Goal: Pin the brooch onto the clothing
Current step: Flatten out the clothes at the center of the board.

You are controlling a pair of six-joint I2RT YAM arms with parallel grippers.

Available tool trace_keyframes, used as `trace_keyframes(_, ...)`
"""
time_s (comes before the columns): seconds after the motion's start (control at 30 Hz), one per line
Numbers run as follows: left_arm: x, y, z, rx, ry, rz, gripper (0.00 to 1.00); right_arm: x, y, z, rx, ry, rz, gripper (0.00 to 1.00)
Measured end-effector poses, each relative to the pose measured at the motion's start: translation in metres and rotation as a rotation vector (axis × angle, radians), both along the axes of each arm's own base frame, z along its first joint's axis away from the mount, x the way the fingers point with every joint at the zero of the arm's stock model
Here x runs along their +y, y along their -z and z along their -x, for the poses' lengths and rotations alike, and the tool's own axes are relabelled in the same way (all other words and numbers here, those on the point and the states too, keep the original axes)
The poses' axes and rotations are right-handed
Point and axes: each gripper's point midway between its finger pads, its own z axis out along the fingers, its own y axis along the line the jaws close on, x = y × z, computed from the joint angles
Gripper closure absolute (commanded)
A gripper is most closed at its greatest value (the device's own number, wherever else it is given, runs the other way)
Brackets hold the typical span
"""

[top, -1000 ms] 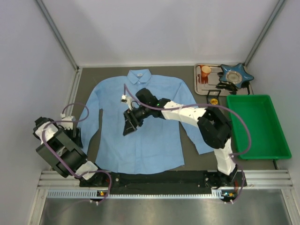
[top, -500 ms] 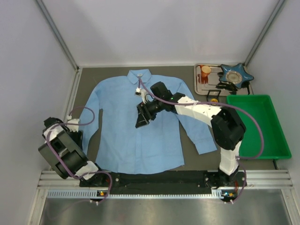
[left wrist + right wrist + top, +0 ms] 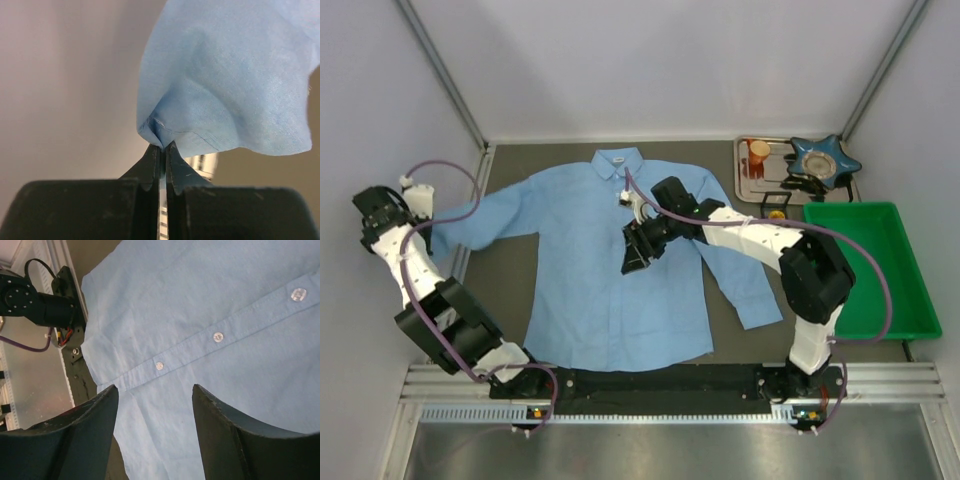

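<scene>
The light blue shirt [image 3: 610, 290] lies front-up across the middle of the bench [image 3: 500, 270], collar toward the far edge. The left claw [image 3: 163, 148] is pinched tight on the end of one sleeve [image 3: 225, 90], which stretches out toward the bench's left edge and is lifted off it. The right claw [image 3: 153, 390], jaws apart and holding nothing, stands over the row of buttons [image 3: 218, 337] at the shirt's chest. A green bin [image 3: 870, 270] sits by the right edge, with a metal tray [image 3: 750, 188] at the far right corner.

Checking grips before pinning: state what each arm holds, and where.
Left gripper: jaws pinch the shirt by a sleeve end. Right gripper: jaws open above the shirt front, holding nothing.
</scene>
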Motion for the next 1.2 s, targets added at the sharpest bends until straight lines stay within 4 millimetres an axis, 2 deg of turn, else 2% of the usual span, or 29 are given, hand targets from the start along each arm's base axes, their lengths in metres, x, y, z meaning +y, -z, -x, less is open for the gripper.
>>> trace_keyframes(0.07,0.016,-0.031,-0.011,-0.051,-0.008,-0.081,1.0,-0.005,0.0,-0.003,-0.007,0.01,0.007,0.39)
trace_keyframes(0.13,0.02,-0.037,-0.011,-0.051,-0.012,-0.104,1.0,-0.01,0.0,-0.009,-0.026,0.024,0.016,0.39)
trace_keyframes(0.23,0.021,-0.022,-0.002,0.009,-0.021,-0.096,1.0,-0.019,0.0,-0.016,-0.054,0.042,0.043,0.39)
trace_keyframes(0.43,0.011,0.032,0.032,0.189,-0.026,-0.05,1.0,-0.042,-0.003,-0.025,-0.105,0.065,0.08,0.38)
trace_keyframes(0.57,0.015,0.049,0.043,0.254,-0.035,-0.061,1.0,-0.05,-0.004,-0.026,-0.117,0.067,0.097,0.38)
trace_keyframes(0.7,0.023,0.054,0.04,0.263,-0.04,-0.086,1.0,-0.053,-0.003,-0.025,-0.12,0.06,0.106,0.38)
trace_keyframes(0.93,0.044,0.047,0.029,0.224,-0.07,-0.172,1.0,-0.054,-0.002,-0.024,-0.117,0.058,0.111,0.38)
trace_keyframes(1.1,0.051,0.05,0.027,0.213,-0.091,-0.2,1.0,-0.056,0.001,-0.028,-0.143,0.067,0.132,0.38)
trace_keyframes(1.2,0.052,0.057,0.028,0.212,-0.105,-0.205,0.89,-0.058,0.002,-0.03,-0.154,0.07,0.144,0.38)
